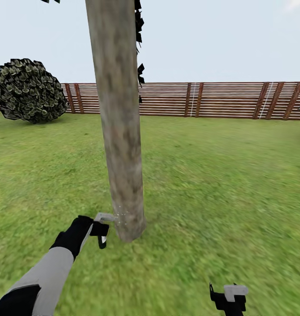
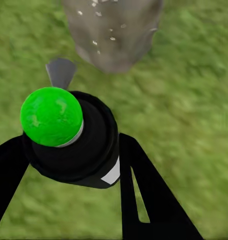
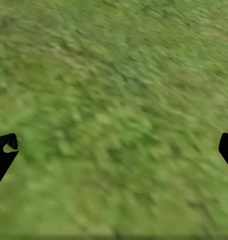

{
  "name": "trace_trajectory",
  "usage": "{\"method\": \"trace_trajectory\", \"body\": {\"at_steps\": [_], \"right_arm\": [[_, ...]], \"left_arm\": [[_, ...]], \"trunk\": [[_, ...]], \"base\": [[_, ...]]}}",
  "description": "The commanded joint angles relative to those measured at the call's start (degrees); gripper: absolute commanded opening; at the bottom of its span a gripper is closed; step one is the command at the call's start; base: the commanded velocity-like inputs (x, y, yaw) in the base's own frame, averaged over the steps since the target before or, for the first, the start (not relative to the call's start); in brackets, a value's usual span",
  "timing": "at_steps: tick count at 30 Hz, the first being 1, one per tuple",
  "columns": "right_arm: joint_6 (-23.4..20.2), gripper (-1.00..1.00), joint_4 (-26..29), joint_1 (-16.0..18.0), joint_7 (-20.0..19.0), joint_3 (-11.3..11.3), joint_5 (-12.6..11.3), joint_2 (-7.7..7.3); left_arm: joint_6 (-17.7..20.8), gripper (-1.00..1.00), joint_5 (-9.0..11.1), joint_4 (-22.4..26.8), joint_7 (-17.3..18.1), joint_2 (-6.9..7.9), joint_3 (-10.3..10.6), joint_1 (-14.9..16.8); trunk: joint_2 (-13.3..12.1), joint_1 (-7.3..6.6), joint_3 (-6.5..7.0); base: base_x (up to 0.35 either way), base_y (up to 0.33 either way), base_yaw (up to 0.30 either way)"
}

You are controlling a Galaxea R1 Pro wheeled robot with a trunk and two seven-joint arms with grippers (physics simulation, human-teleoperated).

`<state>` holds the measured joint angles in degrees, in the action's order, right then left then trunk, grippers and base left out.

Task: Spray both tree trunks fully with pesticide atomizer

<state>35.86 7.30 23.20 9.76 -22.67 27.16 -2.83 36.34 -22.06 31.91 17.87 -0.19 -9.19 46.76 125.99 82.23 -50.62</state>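
Observation:
A thick pale mottled tree trunk (image 1: 121,131) rises from the grass (image 1: 220,184) in the middle of the head view. My left gripper (image 1: 95,229) is shut on the pesticide atomizer (image 1: 101,228), held low beside the trunk's base. In the left wrist view the atomizer (image 2: 73,145) is black with a green round top and sits between my black fingers (image 2: 144,195). Its grey nozzle (image 2: 61,72) points at the trunk (image 2: 114,35), where white droplets (image 2: 96,42) speckle the bark. My right gripper (image 1: 229,298) hangs open over bare grass (image 3: 114,100).
A brown slatted fence (image 1: 211,100) closes the lawn at the back. A round dark-leaved bush (image 1: 29,90) stands at the far left. Near-black foliage (image 1: 139,26) shows behind the trunk. Open grass lies to the right of the tree.

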Motion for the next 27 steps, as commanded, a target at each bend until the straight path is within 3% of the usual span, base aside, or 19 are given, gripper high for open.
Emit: {"method": "trace_trajectory", "body": {"at_steps": [1, 4, 6, 8, 10, 15, 16, 17, 20, 27], "right_arm": [[0.0, 1.0, 0.0, 0.0, 0.0, 0.0, 0.0, 0.01], [0.0, 1.0, 0.0, 0.0, 0.0, 0.0, 0.0, -0.02], [0.0, 1.0, 0.0, 0.0, 0.0, 0.0, 0.0, -0.02], [0.0, 1.0, 0.0, 0.0, 0.0, 0.0, 0.0, 0.0], [0.0, 1.0, 0.0, 0.0, 0.0, 0.0, 0.0, -0.01], [0.0, 1.0, 0.0, 0.0, 0.0, 0.0, 0.0, -0.04], [0.0, 1.0, 0.0, 0.0, 0.0, 0.0, 0.0, -0.04], [0.0, 1.0, 0.0, 0.0, 0.0, 0.0, 0.0, -0.05], [0.0, 1.0, 0.0, 0.0, -0.01, 0.0, 0.0, -0.07], [0.0, 1.0, 0.0, 0.0, 0.0, 0.0, 0.0, -0.07]], "left_arm": [[0.63, -1.0, 0.2, 0.39, 0.3, 0.26, 0.32, -0.25], [0.89, -1.0, 0.17, 1.15, 0.46, -0.3, 0.4, -0.49], [0.98, -1.0, 0.11, 1.39, 0.49, -3.59, 0.65, -0.22], [1.05, -1.0, 0.12, 1.76, 0.5, -5.17, 1.14, 0.03], [1.1, -1.0, 0.15, 2.79, 0.5, -5.78, 1.62, 0.11], [6.67, -1.0, 0.21, 8.67, 0.62, -4.93, 2.27, 1.86], [7.83, -1.0, 0.24, 9.92, 0.66, -2.83, 2.16, 2.89], [8.07, -1.0, 0.28, 10.14, 0.81, -1.75, 2.12, 3.15], [8.26, -1.0, 0.26, 10.32, 2.82, -0.77, 2.25, 3.27], [8.21, -1.0, 0.17, 10.37, 4.74, -5.06, 2.74, 3.25]], "trunk": [[0.0, 0.0, 0.0], [0.0, 0.0, 0.0], [0.0, 0.0, 0.0], [0.0, 0.0, 0.0], [0.0, 0.0, 0.0], [0.0, 0.0, 0.0], [0.0, 0.0, 0.0], [0.0, 0.0, 0.0], [0.0, 0.0, 0.0], [0.0, 0.0, 0.0]], "base": [[0.0, 0.0, 0.0], [-0.183, 0.0, 0.0], [-0.194, 0.0, 0.0], [-0.057, 0.0, 0.0], [-0.02, 0.0, 0.0], [-0.003, 0.0, 0.0], [0.0, 0.0, 0.0], [0.0, 0.0, 0.0], [0.0, 0.0, 0.0], [-0.241, 0.0, 0.0]]}}
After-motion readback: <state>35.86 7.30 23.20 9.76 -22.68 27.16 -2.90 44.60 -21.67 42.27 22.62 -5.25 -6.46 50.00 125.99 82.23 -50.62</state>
